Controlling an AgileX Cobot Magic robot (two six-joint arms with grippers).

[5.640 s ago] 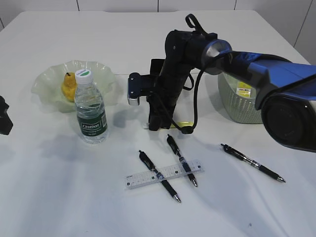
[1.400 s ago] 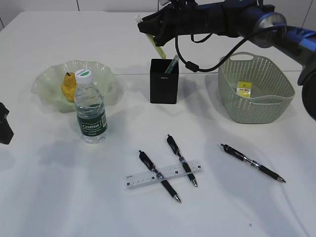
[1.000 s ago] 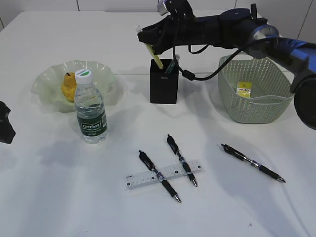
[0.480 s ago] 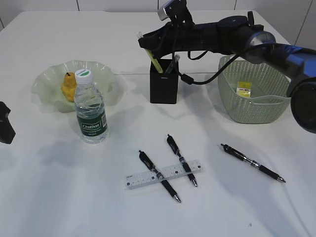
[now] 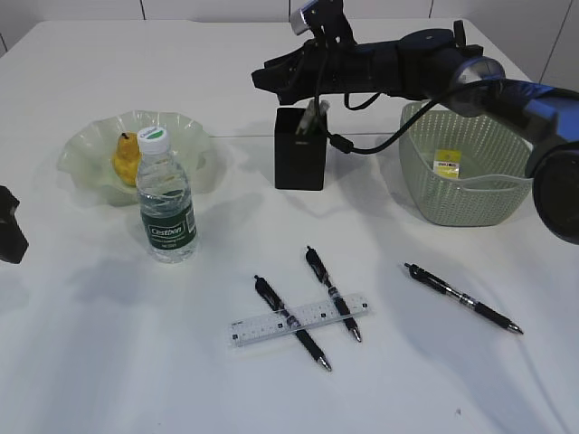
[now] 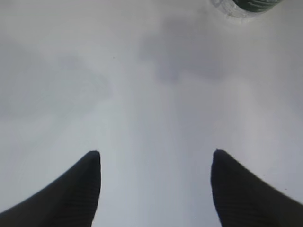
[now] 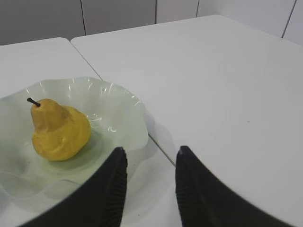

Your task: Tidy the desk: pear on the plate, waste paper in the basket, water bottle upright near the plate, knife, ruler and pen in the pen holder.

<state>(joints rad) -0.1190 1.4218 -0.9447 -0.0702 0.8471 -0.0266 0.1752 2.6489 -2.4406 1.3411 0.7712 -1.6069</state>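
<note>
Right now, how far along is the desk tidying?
Done: pear on the plate, water bottle upright beside it, paper in the basket. In hand: nothing; the right gripper hangs open above the pen holder, which already holds something. Left: the ruler and three pens on the table.

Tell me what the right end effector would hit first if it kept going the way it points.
Probably the bare table top past the plate holding the pear; the right end effector aims beyond its far rim, though depth is unclear.
</note>
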